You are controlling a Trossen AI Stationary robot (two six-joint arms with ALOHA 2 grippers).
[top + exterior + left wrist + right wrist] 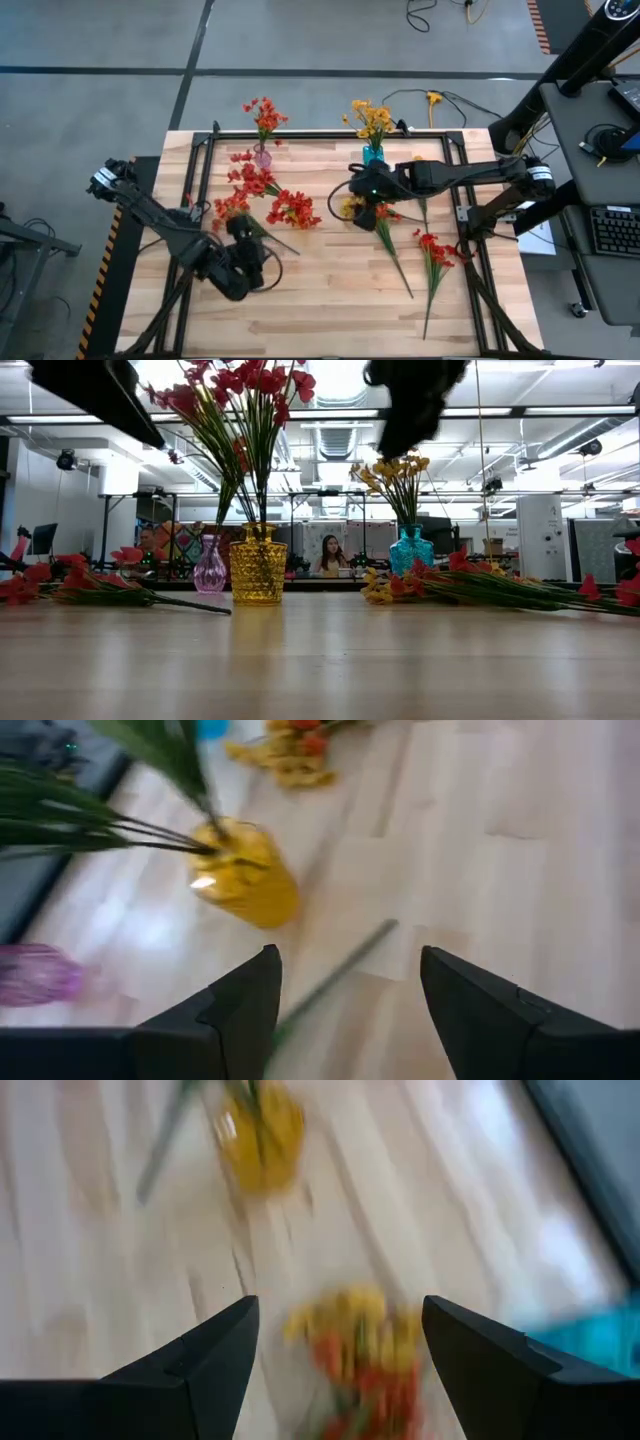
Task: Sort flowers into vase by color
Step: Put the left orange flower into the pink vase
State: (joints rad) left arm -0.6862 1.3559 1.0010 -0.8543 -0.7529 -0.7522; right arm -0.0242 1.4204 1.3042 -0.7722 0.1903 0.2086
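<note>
Flowers [432,252] lie loose on the bench [330,310] and red ones stand in the yellow vase [258,570], while the left pincer [345,995] hangs wide and empty near that vase and the right pincer [340,1345] hangs wide and empty over a yellow and red bunch [365,1350].
</note>
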